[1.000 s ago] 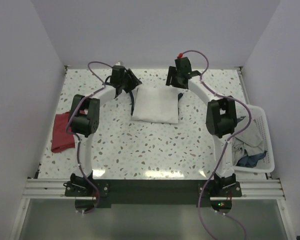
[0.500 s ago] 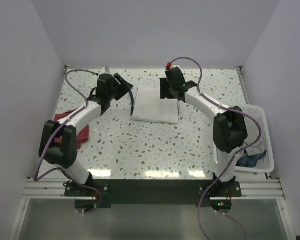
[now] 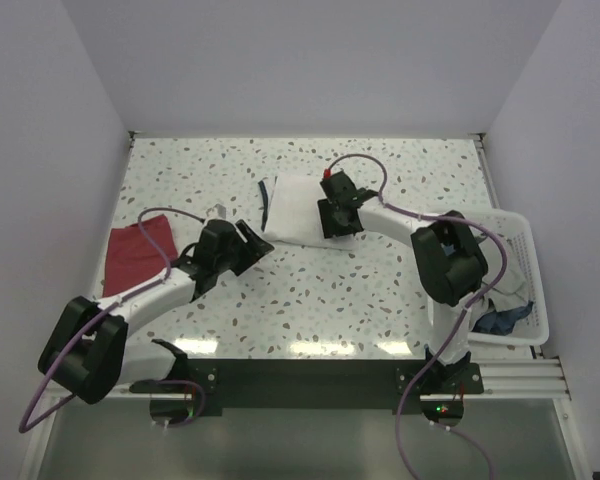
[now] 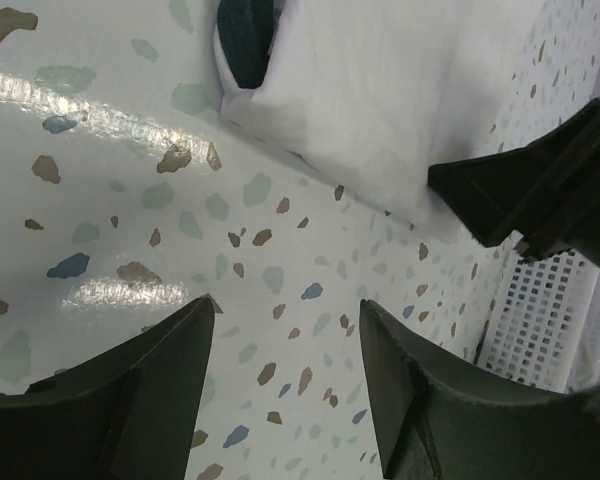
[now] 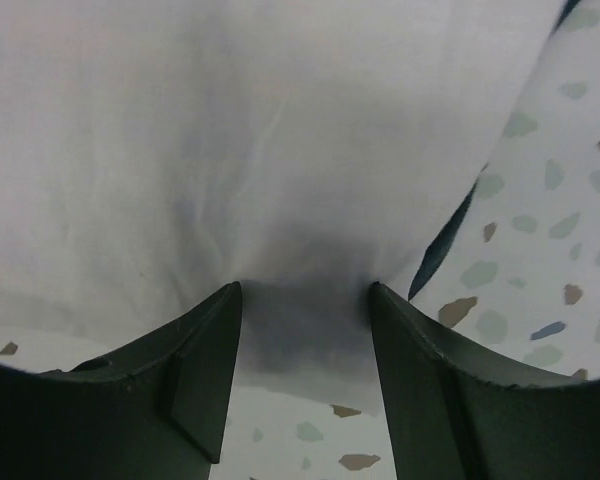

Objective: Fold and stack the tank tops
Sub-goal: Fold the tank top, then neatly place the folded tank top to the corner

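The folded white cloth tank top with navy trim (image 3: pixel 298 208) lies toward the back of the speckled counter (image 3: pixel 310 300). My right claw (image 3: pixel 334 222) sits over its near right edge, jaws spread, gripping nothing. The plain dark red tank top (image 3: pixel 135 255) lies at the counter's left edge. My left claw (image 3: pixel 252 243) is released over bare counter between the two tops

Tank tops, two: one white tank top (image 3: pixel 302 210), folded, upper centre of frame; one dark red tank top (image 3: pixel 132 258), left edge.
Basket (image 3: pixel 532 270), one: right edge, holding bunched cloth (image 3: pixel 500 320), piece count indeterminate.
Robot arms, two: left arm (image 3: pixel 150 295), right arm (image 3: pixel 400 215), two fingers (image 4: pixel 130 390) each.
Tabletop (image 3: pixel 310 290), one.
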### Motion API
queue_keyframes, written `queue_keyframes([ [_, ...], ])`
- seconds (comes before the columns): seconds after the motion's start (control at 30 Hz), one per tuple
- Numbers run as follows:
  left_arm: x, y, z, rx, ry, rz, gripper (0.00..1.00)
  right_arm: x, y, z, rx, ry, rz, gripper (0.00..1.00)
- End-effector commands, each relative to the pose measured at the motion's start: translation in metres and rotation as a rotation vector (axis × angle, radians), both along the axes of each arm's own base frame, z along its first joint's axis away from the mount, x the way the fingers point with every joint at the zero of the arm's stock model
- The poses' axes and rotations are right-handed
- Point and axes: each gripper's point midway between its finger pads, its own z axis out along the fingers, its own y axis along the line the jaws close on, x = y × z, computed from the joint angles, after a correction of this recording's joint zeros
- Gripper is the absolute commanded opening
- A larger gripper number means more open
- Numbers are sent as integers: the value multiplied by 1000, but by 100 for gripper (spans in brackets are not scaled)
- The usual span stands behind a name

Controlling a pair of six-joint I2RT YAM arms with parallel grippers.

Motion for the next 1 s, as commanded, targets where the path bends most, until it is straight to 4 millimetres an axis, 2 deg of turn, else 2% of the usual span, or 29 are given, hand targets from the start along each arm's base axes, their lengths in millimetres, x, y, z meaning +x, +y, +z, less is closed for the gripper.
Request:
queue_keyframes([
  [0.0,-3,7,15,-10,-53,21,65,-33,18,-1,26,26,29,57],
  [0.03,-6,9,12,-4,-51,15,65,-45,17,-11,28,59,28,56],
  [0.1,-10,11,16,-11,-65,12,65,-59,26,-13,77,69,39,56],
  [0.17,-13,15,14,1,-61,17,66,-86,39,-24,148,136,41,55],
  [0.2,-13,18,15,4,-62,25,66,-89,51,-16,216,129,13,55],
  [0.23,-14,21,14,16,-58,27,66,-112,66,-21,264,177,48,55],
  [0.27,-15,27,11,35,-39,41,66,-118,77,-17,305,170,55,55],
  [0.3,-14,35,11,39,-39,63,66,-123,98,-3,381,151,83,56],
  [0.37,-10,49,9,50,-34,93,67,-142,127,11,436,149,115,57],
  [0.47,-8,58,5,68,-16,99,67,-144,136,31,473,129,97,58],
  [0.57,-2,67,4,95,-16,109,67,-140,124,52,473,71,58,60],
  [0.67,5,71,2,115,-2,112,66,-144,113,70,463,25,51,60],
  [0.7,7,67,8,102,-11,91,66,-144,109,73,441,8,50,60],
  [0.77,10,68,15,108,-31,94,66,-148,112,86,433,-33,76,61],
  [0.83,16,70,28,113,-51,90,66,-141,118,99,393,-95,106,61],
  [0.87,19,74,34,118,-62,100,66,-138,123,91,357,-90,121,60],
  [0.9,26,75,51,118,-95,107,66,-133,130,101,336,-116,155,60],
  [0.93,28,76,57,120,-107,99,67,-129,134,102,306,-137,167,60],
  [0.97,31,80,64,111,-118,107,67,-126,141,90,276,-127,188,60],
])
